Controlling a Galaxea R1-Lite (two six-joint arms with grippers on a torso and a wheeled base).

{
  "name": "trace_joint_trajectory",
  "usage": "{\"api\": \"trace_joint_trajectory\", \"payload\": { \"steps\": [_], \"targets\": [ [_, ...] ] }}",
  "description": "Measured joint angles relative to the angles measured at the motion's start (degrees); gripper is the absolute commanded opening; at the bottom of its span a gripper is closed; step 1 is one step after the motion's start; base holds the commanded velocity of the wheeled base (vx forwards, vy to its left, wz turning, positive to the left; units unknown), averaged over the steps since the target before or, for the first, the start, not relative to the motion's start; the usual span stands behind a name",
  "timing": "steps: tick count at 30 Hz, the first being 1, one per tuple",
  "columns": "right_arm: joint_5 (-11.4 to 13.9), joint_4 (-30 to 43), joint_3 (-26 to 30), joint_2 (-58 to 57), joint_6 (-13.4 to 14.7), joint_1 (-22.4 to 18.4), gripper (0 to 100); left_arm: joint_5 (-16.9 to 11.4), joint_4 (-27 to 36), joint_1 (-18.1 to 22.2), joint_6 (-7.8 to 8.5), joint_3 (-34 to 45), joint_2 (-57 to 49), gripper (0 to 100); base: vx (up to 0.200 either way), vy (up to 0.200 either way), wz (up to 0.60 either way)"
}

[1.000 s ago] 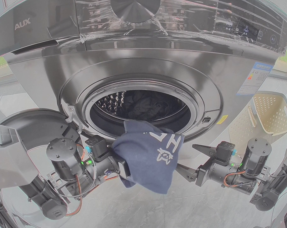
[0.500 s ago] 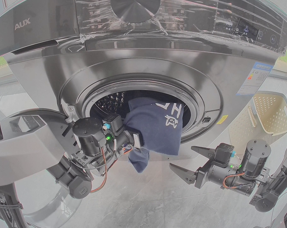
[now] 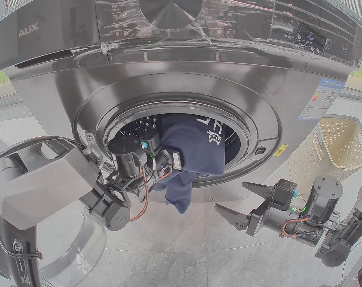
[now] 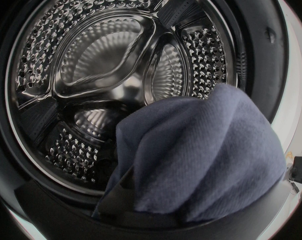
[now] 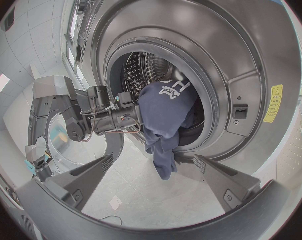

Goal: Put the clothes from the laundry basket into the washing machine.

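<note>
navy garment (image 3: 197,148) is hanging over our left gripper (image 3: 176,161) at the washing machine (image 3: 181,84) mouth, half inside, ready to drop in. that grip is closed on the garment. our right gripper (image 3: 231,196) is hanging wide open, empty.

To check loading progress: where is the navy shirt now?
In the head view the navy shirt sits in the washing machine doorway, slightly right of centre, at the end of the left arm; its lower part hangs outside, below the opening.
</note>
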Motion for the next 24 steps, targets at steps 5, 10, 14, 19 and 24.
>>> {"api": "trace_joint_trajectory", "payload": {
  "steps": [5,10,14,19,24],
  "targets": [
    [0.0,0.0,0.0,0.0,0.0,0.0,100,0.7,2.9,0.1,-0.15,-7.8,2.6,0,0.000,0.000,0.00],
    [0.0,0.0,0.0,0.1,0.0,0.0,100,1.0,6.0,0.3,-0.39,-15.1,5.8,0,0.000,0.000,0.00],
    [0.0,0.0,0.0,0.1,0.0,0.0,100,1.1,9.6,1.0,-1.07,-20.5,8.1,0,0.000,0.000,0.00],
    [0.0,0.0,0.0,0.1,0.0,0.0,100,1.1,15.6,2.2,-2.34,-28.8,10.4,0,0.000,0.000,0.00],
    [0.0,0.0,0.0,0.2,0.0,-0.1,100,1.4,20.6,3.4,-2.91,-36.6,12.6,0,0.000,0.000,0.00]
  ]
}}
